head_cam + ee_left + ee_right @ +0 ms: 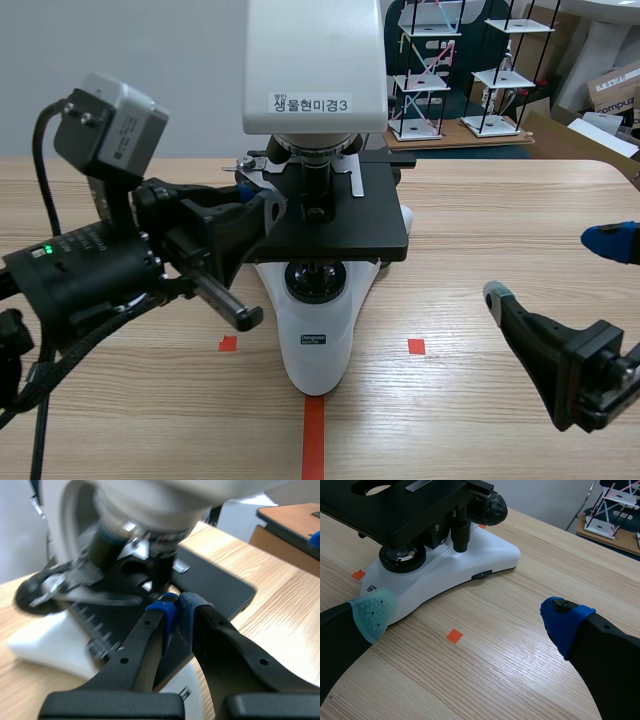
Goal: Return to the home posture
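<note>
Left gripper, closed empty, hung over the stage; right gripper, wide open, stood well clear beside it.

The microscope is cut off at its head by the scene view's top edge. The left side of its stage is hidden behind the left gripper. In the left wrist view the objectives and the stage clip are blurred. The right gripper is cut by the side edge, and only the blue pad of its farther finger is shown.
</note>
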You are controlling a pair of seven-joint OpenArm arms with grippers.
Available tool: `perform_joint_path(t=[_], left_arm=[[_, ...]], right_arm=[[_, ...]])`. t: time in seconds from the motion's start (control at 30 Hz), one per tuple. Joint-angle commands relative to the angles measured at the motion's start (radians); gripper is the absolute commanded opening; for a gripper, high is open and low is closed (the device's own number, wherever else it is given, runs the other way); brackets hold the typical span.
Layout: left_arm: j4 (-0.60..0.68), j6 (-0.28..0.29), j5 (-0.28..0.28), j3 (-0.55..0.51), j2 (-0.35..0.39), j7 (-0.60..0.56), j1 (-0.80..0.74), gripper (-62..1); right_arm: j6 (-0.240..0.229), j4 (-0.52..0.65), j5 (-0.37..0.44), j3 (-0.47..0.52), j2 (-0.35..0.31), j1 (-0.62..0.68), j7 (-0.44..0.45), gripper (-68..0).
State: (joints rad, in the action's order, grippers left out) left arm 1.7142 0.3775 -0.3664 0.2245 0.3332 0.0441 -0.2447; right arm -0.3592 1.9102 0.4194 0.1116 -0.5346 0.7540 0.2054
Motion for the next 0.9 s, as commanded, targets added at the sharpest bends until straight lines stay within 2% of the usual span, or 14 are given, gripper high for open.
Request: perform_joint_path(t=[0.0,0.1,0.2,0.33,0.5,0.57,0.67,0.77,0.87], left_arm=[[0.042,0.024,-0.011,-0.037,0.003,-0.045,-0.042,-58.6],[0.068,0.061,-0.003,-0.099,0.003,-0.053,-0.101,-58.6],[0.083,0.069,0.028,-0.158,0.003,-0.075,-0.170,-58.6],[0.114,0.116,0.046,-0.245,0.021,-0.186,-0.297,-58.6],[0.149,0.143,0.060,-0.345,0.052,-0.320,-0.465,-56.9],[0.159,0.146,0.105,-0.383,0.053,-0.374,-0.524,-50.5],[0.170,0.146,0.173,-0.433,0.053,-0.452,-0.609,-32.1],[0.171,0.129,0.177,-0.471,0.052,-0.547,-0.685,-11.3],[0.171,0.126,0.177,-0.510,0.052,-0.663,-0.752,-0.4]], right_arm=[[0.001,0.012,0.008,0.010,-0.003,-0.004,0.019,-4.1],[0.001,0.012,0.008,0.010,-0.003,-0.004,0.019,-4.1],[0.001,0.012,0.008,0.010,-0.003,-0.004,0.019,-4.1],[0.001,0.012,0.008,0.010,-0.003,-0.004,0.019,-4.1],[0.001,0.012,0.007,0.010,-0.003,-0.004,0.019,-4.1],[0.001,0.012,0.007,0.010,-0.003,-0.004,0.019,-4.1],[0.001,0.012,0.007,0.010,-0.003,-0.004,0.019,-4.1],[0.001,0.012,0.007,0.010,-0.003,-0.004,0.019,-4.1],[0.001,0.012,0.008,0.010,-0.003,-0.004,0.019,-4.1]])
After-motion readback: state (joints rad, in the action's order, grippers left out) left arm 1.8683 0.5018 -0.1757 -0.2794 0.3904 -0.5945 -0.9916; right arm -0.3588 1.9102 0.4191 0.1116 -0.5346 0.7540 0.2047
